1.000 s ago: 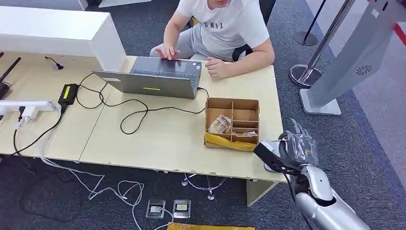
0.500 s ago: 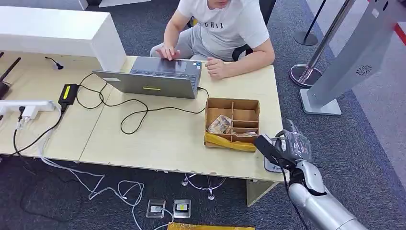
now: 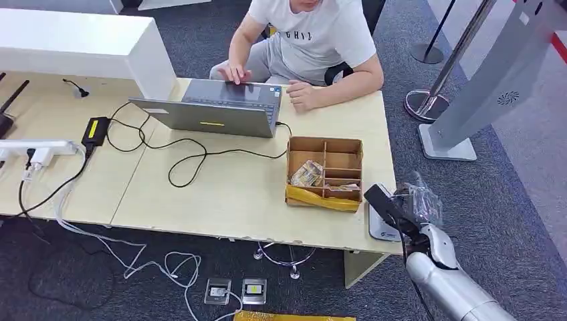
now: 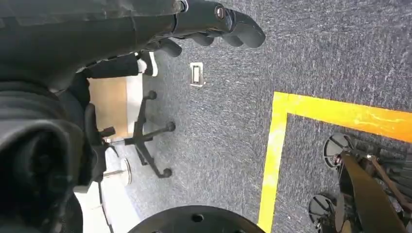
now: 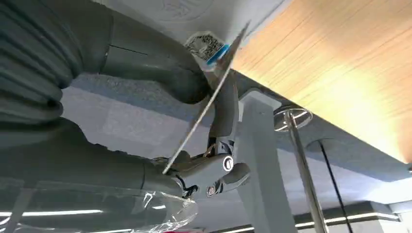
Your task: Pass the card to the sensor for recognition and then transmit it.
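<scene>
Watch slip risk: right hand [image 3: 416,215] pinches card [image 5: 206,97] thin, edge-on, between thumb and fingers; jolt against desk [image 3: 254,194] corner could twist it loose. Card sits tilted over sensor [image 3: 380,226] at desk's near right corner; contact unclear. Left hand [image 4: 214,24] hangs over floor, fingers curled, holding nothing.

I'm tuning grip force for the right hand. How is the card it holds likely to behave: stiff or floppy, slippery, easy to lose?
The card looks thin, and its edge runs straight, so it is probably stiff rather than floppy. It seems light, needing little force. The right hand pinches it between thumb and finger; the smooth faces may slip or pivot if it bumps the white sensor on the table.
</scene>
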`<state>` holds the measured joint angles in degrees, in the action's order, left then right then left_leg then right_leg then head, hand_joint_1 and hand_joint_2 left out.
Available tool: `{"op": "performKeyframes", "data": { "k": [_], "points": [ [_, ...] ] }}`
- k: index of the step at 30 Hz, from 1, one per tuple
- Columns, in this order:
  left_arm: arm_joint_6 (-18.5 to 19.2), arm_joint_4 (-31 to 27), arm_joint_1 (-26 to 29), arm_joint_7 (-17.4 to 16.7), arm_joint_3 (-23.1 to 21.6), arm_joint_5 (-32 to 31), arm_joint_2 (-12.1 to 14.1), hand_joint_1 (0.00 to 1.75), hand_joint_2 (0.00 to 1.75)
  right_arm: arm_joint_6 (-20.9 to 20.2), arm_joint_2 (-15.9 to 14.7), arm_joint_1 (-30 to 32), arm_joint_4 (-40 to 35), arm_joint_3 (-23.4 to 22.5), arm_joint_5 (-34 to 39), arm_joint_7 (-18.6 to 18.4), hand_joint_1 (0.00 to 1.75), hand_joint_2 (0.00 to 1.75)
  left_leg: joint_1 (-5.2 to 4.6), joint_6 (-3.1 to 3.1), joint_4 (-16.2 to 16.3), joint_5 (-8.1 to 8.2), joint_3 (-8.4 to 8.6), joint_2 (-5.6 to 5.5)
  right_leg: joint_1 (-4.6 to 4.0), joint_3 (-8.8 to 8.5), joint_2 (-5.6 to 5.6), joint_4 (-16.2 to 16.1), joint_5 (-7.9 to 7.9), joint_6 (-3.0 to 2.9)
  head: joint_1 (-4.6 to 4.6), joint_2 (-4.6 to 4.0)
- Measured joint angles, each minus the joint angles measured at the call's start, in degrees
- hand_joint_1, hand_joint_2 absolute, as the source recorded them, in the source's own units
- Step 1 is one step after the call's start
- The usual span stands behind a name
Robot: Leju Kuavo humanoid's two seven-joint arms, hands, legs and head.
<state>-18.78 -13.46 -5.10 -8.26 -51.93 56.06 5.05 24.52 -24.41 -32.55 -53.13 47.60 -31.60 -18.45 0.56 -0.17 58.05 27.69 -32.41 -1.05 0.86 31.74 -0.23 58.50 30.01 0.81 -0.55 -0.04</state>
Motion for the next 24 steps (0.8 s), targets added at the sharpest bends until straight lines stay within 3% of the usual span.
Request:
{"op": "performKeyframes", "data": {
  "k": [24],
  "points": [
    [0.44,0.00,0.00,-0.72,-1.38,1.88,0.00,0.00,0.00,1.97,-0.33,1.00,1.13,-0.42,-0.81,-0.02,1.75,1.75,0.00,0.00,0.00,0.00,0.12,0.06,0.00,-0.08,0.05,0.00,-0.01,0.01,0.00,0.00]
  ]
}}
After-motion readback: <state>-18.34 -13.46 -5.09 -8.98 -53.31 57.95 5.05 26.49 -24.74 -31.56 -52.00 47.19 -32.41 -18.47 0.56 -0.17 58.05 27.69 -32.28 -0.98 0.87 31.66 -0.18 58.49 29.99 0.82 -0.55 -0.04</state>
